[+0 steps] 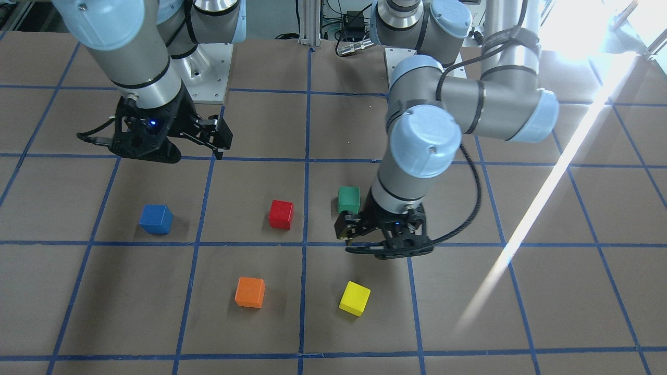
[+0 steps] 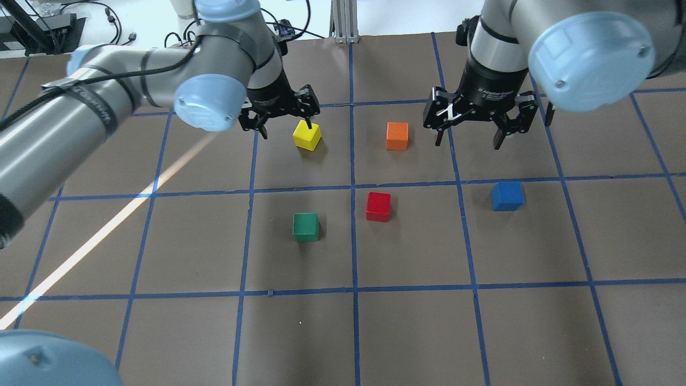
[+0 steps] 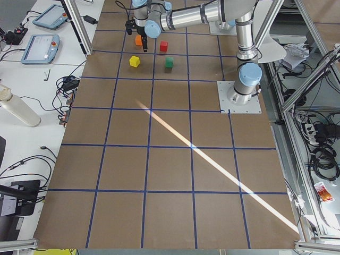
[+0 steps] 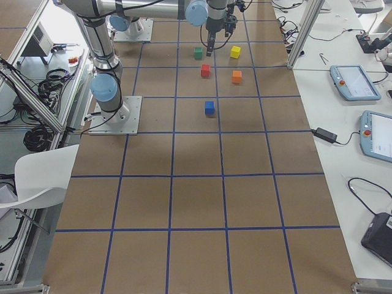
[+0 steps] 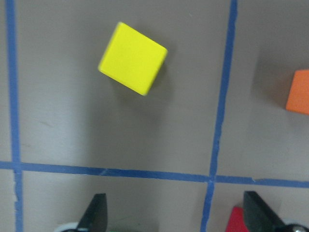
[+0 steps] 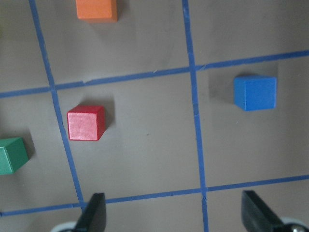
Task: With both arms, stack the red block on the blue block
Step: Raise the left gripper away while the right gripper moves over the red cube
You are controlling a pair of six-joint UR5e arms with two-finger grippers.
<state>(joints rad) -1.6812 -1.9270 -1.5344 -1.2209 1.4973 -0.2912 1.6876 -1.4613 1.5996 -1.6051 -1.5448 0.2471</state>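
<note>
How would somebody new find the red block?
Find the brown table with blue tape lines. The red block sits between the green block and the blue block. It's the only red one; the orange block is lighter.

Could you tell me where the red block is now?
In the overhead view the red block sits near the centre, between the green block on its left and the blue block on its right.

A yellow cube (image 5: 133, 58) sat upper left on the desk (image 5: 67, 121), an orange cube (image 5: 299, 92) at the right edge, a red block (image 5: 234, 221) bottom right.
</note>
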